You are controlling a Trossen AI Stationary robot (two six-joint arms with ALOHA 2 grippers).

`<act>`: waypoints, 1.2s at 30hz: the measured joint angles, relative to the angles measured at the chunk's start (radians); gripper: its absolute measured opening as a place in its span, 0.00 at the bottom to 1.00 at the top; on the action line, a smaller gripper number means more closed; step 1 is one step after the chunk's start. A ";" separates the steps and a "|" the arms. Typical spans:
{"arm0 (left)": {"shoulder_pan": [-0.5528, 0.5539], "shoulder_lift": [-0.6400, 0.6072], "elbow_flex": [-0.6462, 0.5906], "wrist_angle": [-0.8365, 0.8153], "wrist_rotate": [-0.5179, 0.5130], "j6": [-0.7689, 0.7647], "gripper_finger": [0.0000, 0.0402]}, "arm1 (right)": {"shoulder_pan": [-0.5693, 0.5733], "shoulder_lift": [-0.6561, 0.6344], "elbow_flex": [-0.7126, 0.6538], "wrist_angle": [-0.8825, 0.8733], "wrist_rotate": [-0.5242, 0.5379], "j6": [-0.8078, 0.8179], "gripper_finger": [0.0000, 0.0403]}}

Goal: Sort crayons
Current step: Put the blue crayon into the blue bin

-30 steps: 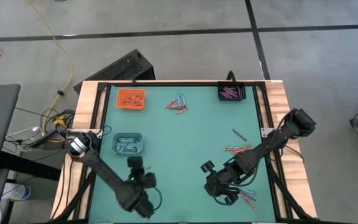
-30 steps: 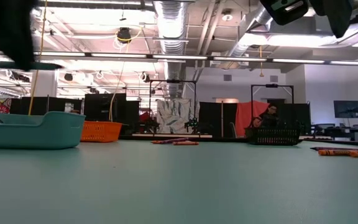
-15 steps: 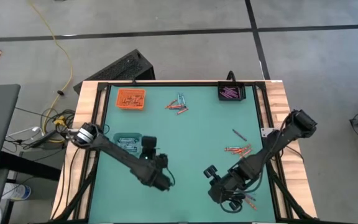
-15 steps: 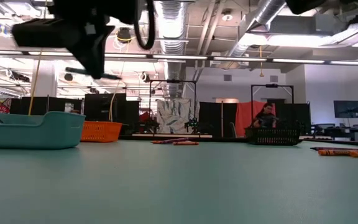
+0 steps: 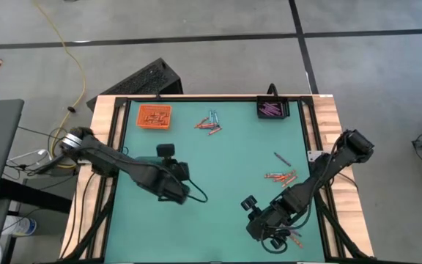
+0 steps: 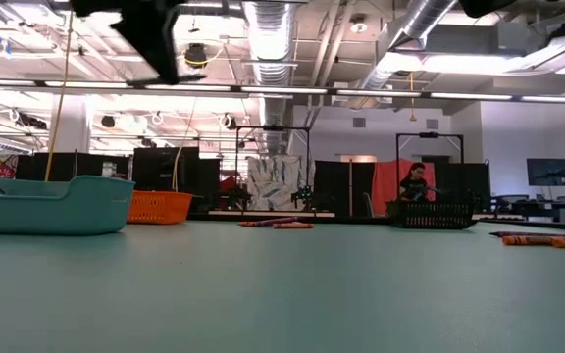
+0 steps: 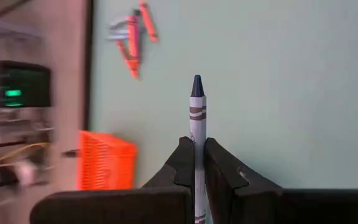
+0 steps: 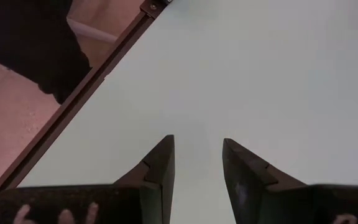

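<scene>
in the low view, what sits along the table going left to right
teal plastic tray → orange mesh basket → small cluster of orange-red and blue crayons → black mesh basket → orange-red crayons at the right edge

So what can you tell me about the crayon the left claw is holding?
The blue-grey crayon is a thin stick with a dark blue pointed tip and a pale paper wrapper with darker bands. It is pinched between the two dark fingers of the left claw, which is shut on it, with the tip sticking out past them. Nothing else touches it; it is held up above the green table, and an orange tray lies beyond.
</scene>
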 joint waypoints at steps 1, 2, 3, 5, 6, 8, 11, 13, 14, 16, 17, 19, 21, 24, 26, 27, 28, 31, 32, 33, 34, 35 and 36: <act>0.005 -0.040 -0.050 0.025 0.020 -0.005 0.00 | 0.000 0.000 0.000 0.000 0.000 0.000 0.32; 0.008 -0.079 -0.104 0.036 0.035 -0.022 0.00 | 0.000 0.000 0.000 0.000 0.000 0.003 0.32; 0.009 -0.119 -0.155 0.041 0.047 -0.049 0.00 | 0.000 0.000 0.000 -0.001 0.000 0.007 0.32; 0.010 -0.207 -0.263 0.043 0.075 -0.113 0.00 | 0.000 0.000 0.000 0.000 0.000 0.008 0.32; 0.010 -0.245 -0.311 0.055 0.096 -0.139 0.00 | 0.000 0.000 0.000 -0.001 0.000 0.008 0.32; 0.002 -0.319 -0.403 0.090 0.145 -0.176 0.00 | 0.000 0.000 0.000 -0.001 0.000 0.007 0.32; -0.008 -0.407 -0.510 0.115 0.191 -0.222 0.00 | -0.010 0.000 0.000 -0.001 0.000 0.007 0.32; -0.008 -0.446 -0.567 0.153 0.209 -0.243 0.00 | -0.017 0.000 0.000 -0.001 0.000 0.007 0.32; -0.008 -0.457 -0.590 0.164 0.224 -0.248 0.00 | -0.021 0.000 0.000 -0.001 0.000 0.007 0.32; -0.008 -0.471 -0.632 0.191 0.252 -0.248 0.00 | -0.028 0.000 0.000 -0.001 0.000 0.007 0.32; -0.008 -0.471 -0.647 0.201 0.262 -0.248 0.00 | -0.030 0.000 0.000 -0.001 0.000 0.007 0.32; -0.008 -0.471 -0.681 0.216 0.282 -0.248 0.00 | -0.034 0.000 0.000 -0.001 0.000 0.008 0.32; -0.008 -0.471 -0.709 0.243 0.297 -0.240 0.00 | -0.034 0.000 0.000 -0.003 0.000 0.008 0.32; -0.008 -0.468 -0.735 0.270 0.291 -0.237 0.00 | -0.034 0.000 0.000 -0.023 0.000 0.015 0.32; -0.008 -0.468 -0.746 0.287 0.281 -0.237 0.00 | -0.034 0.000 0.000 -0.038 0.000 0.032 0.32; -0.008 -0.468 -0.750 0.299 0.277 -0.237 0.00 | -0.034 0.000 0.000 -0.048 0.001 0.041 0.32; -0.008 -0.468 -0.754 0.312 0.276 -0.236 0.00 | -0.034 0.000 0.000 -0.058 0.003 0.048 0.32; -0.008 -0.468 -0.763 0.337 0.277 -0.222 0.01 | -0.034 0.000 0.000 -0.107 0.044 0.075 0.32; -0.008 -0.468 -0.763 0.341 0.276 -0.221 0.02 | -0.034 0.000 0.000 -0.124 0.063 0.086 0.32; -0.008 -0.468 -0.763 0.342 0.273 -0.221 0.03 | -0.034 0.000 0.000 -0.144 0.083 0.100 0.32; -0.008 -0.468 -0.763 0.341 0.267 -0.221 0.05 | -0.034 0.000 0.000 -0.166 0.101 0.115 0.32; -0.008 -0.468 -0.763 0.342 0.264 -0.221 0.06 | -0.034 0.000 0.000 -0.186 0.113 0.128 0.32; -0.008 -0.468 -0.763 0.343 0.261 -0.221 0.08 | -0.037 0.000 0.000 -0.203 0.124 0.142 0.32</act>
